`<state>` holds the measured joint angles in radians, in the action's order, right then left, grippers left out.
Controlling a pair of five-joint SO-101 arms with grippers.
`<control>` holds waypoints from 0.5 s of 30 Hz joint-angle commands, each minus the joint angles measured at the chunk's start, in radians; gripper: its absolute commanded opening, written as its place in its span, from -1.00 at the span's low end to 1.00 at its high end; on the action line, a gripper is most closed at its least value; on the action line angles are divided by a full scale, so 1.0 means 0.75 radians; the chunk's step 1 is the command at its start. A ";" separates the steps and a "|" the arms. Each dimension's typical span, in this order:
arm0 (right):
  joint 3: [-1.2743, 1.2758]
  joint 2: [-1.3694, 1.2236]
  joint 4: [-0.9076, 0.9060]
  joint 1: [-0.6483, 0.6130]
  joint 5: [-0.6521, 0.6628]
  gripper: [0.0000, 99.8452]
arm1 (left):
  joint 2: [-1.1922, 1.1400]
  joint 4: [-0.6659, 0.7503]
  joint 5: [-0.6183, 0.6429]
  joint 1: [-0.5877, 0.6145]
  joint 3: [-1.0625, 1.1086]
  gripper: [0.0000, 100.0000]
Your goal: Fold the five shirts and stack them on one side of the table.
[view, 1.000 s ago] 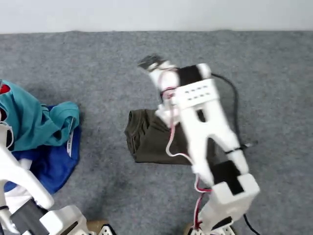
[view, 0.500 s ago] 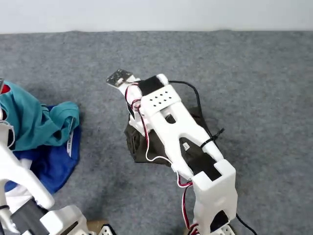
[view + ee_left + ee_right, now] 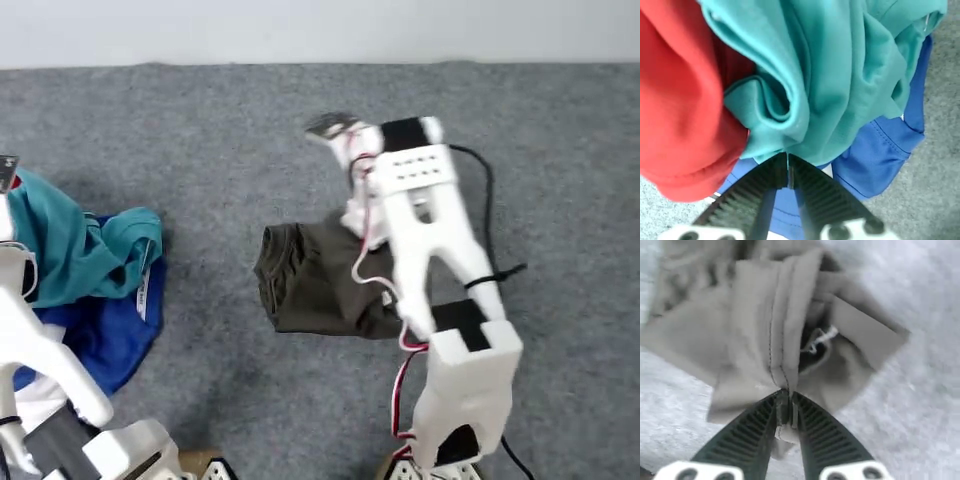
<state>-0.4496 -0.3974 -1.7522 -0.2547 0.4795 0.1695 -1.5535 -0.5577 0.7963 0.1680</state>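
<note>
- olive shirt (image 3: 305, 285) lies bunched & partly folded mid counter (image 3: 200, 130), well apart from the other shirts
- right pincer (image 3: 784, 402) clamped narrow on a stitched fold of the olive shirt, w/ cloth gathered just past the tips
- right arm (image 3: 430, 250) stretches over the olive shirt's right part in the high view
- teal shirt (image 3: 70, 250) sits crumpled at the counter's left edge, lying on the blue shirt (image 3: 105, 340) & touching it
- red shirt (image 3: 680, 115) pressed against the teal shirt, seen close in the left wrist view
- left pincer (image 3: 788, 162) closed to a sliver, hovering empty over the shirts
- blue shirt pokes out beside the teal cloth, grey counter next to it
</note>
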 commanded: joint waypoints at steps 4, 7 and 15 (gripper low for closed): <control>-0.063 0.069 -0.056 0.105 0.025 -0.98 | 0.078 0.023 0.006 -0.002 -0.028 -0.97; -0.065 0.093 -0.056 0.093 0.018 -0.98 | 0.078 0.027 0.006 -0.004 -0.028 -0.97; -0.065 0.001 -0.013 -0.265 -0.029 -0.98 | 0.076 0.027 0.006 -0.004 -0.026 -0.97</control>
<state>-0.4496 -0.3928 -1.7538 -0.3268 0.4887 0.1695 -1.5535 -0.5577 0.7963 0.1680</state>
